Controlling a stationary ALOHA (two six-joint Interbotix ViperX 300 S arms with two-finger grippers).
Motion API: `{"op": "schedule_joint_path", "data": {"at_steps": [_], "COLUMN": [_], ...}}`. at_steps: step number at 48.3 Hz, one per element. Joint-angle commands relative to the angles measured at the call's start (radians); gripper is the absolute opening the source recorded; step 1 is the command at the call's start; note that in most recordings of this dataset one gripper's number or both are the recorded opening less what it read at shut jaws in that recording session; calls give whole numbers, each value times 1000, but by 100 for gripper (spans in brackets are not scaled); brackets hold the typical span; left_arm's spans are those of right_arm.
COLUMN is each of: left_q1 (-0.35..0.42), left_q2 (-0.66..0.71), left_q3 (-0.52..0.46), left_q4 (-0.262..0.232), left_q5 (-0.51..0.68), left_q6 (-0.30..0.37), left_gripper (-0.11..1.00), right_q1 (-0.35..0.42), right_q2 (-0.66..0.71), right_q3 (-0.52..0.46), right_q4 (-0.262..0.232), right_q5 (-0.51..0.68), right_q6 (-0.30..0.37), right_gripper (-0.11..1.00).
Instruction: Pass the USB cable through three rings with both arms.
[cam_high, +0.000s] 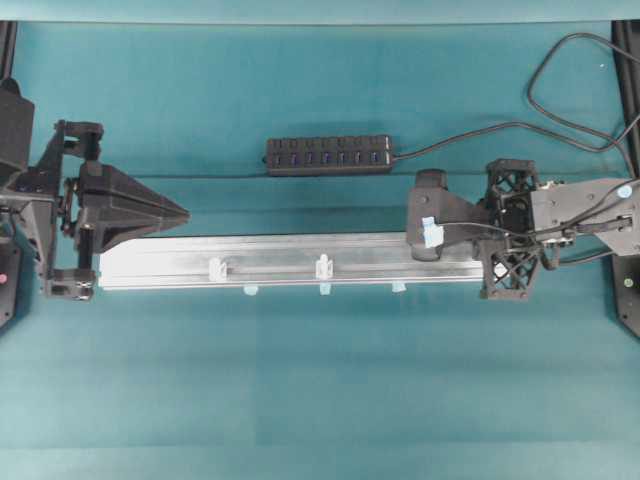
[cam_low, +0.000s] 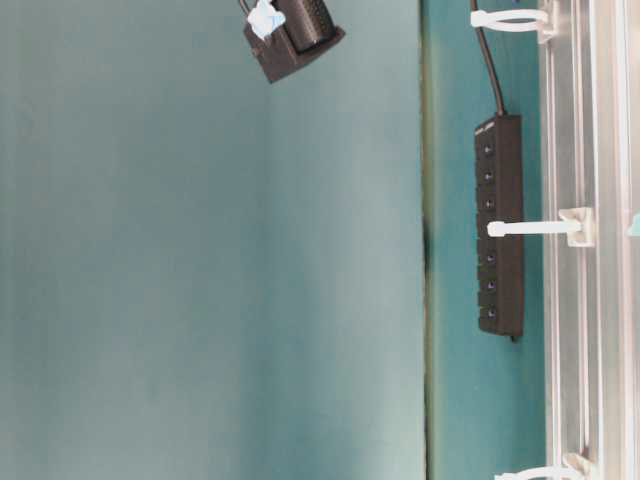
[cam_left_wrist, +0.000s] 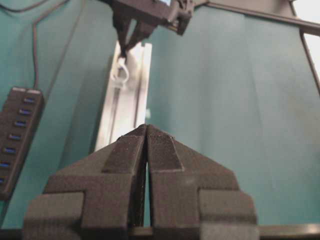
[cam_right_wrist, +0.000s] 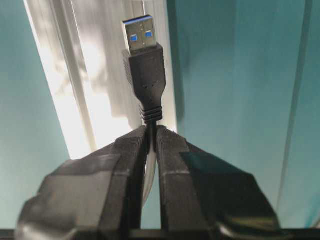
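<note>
The right claw (cam_right_wrist: 150, 137) is pinching the cable (cam_right_wrist: 143, 75) just behind its plug, holding it over the right end of the rail (cam_high: 300, 260). The left claw (cam_left_wrist: 146, 131) is pressed together, empty, hovering at the rail's left end. Rings (cam_high: 323, 266) are standing along the rail.

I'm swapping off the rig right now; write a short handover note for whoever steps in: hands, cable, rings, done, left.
Right hand: shut on the cable just behind the plug, plug pointing along the rail, at its right end.
Left hand: shut, empty, at the rail's left end.
Rings: two show from overhead on the rail, left and middle; the third shows in the table-level view.
Done: cable picked up. No ring visibly threaded.
Left: feed the plug through the rings, passing it to the left hand.
</note>
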Motion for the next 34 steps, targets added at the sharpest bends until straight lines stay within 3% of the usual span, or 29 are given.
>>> {"op": "schedule_joint_path", "data": {"at_steps": [1, 16, 34], "left_q1": [2, 2, 2], "left_q2": [9, 52, 109], "left_q3": [-29, -49, -75], "left_q4": [3, 3, 3], "left_q5": [-12, -12, -31], "left_q6": [2, 2, 2], "left_gripper": [2, 2, 2], "right_q1": [-5, -8, -8], "right_q2": [2, 20, 23], "right_q3": [-18, -44, -51], "right_q4": [-2, -2, 37], "right_q5": [-18, -67, -132], "right_q6": [9, 14, 15], "right_gripper": [-7, -7, -7]}}
